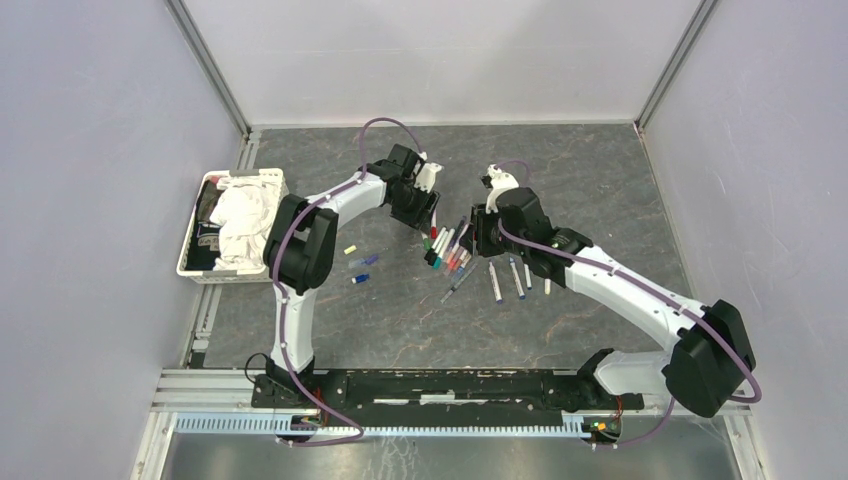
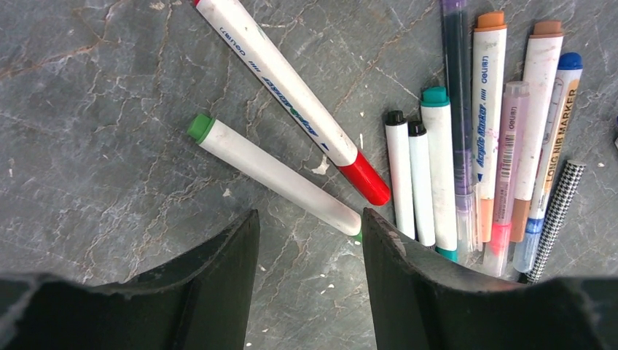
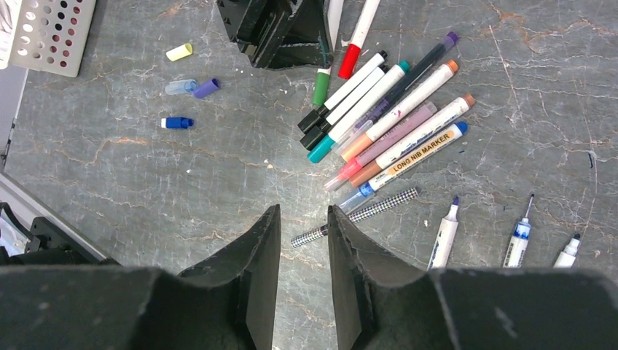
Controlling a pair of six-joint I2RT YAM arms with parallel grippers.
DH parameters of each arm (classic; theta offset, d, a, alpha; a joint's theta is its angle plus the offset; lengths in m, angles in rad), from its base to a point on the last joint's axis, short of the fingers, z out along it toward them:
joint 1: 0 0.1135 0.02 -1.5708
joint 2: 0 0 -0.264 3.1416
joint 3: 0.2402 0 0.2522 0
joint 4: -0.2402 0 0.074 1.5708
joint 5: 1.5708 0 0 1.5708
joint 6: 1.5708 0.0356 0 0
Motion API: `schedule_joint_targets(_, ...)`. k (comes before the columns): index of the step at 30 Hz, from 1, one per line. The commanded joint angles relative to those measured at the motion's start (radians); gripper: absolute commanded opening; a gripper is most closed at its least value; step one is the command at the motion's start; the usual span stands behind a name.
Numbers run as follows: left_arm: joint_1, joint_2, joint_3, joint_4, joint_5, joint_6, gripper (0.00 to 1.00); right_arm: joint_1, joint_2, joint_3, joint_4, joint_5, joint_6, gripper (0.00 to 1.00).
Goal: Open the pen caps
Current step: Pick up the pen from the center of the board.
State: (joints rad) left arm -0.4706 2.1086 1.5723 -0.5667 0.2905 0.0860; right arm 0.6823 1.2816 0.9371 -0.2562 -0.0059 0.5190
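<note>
A cluster of capped pens [image 1: 447, 249] lies mid-table. My left gripper [image 2: 310, 222] is open and empty, low over the table beside a green-ended white pen [image 2: 273, 175] and a red-capped pen [image 2: 291, 102]; more pens [image 2: 481, 138] lie in a row to the right. My right gripper [image 3: 304, 219] is open and empty above the table, near a checkered pen [image 3: 364, 215]. Loose caps lie left: yellow [image 3: 179, 52], clear [image 3: 180, 87], purple [image 3: 206, 88], blue [image 3: 177, 122]. Four uncapped pens [image 3: 444, 237] lie at the right.
A white basket [image 1: 270, 182] with cloths stands at the left of the table. Grey walls enclose the table on three sides. The left arm's gripper body [image 3: 280, 29] shows at the top of the right wrist view.
</note>
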Motion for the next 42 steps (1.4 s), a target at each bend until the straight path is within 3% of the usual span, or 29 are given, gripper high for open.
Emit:
schedule_joint_targets(1, 0.006, 0.02, 0.041, 0.032, 0.025, -0.047, 0.59, -0.007, -0.033, -0.012, 0.04, -0.02, 0.0, 0.35)
schedule_joint_targets(12, 0.006, 0.054, 0.073, 0.034, 0.025, -0.059, 0.55, -0.01, -0.054, -0.038, 0.031, -0.016, -0.009, 0.36)
schedule_joint_targets(20, 0.003, 0.092, 0.112, 0.0, -0.157, -0.001, 0.44, -0.011, -0.071, -0.052, 0.031, -0.014, -0.008, 0.37)
schedule_joint_targets(27, 0.003, 0.084, 0.028, 0.007, -0.178, 0.033, 0.43, -0.015, -0.067, -0.058, 0.04, -0.017, -0.011, 0.37)
schedule_joint_targets(33, 0.002, 0.074, 0.014, 0.009, -0.145, 0.059, 0.18, -0.019, -0.066, -0.067, 0.049, -0.029, -0.018, 0.38)
schedule_joint_targets(35, 0.003, 0.063, 0.032, -0.007, -0.138, 0.077, 0.05, -0.019, -0.073, -0.078, 0.064, -0.035, -0.017, 0.39)
schedule_joint_targets(42, 0.004, -0.041, 0.109, -0.111, -0.061, 0.159, 0.02, -0.022, -0.08, -0.089, 0.108, -0.092, -0.013, 0.47)
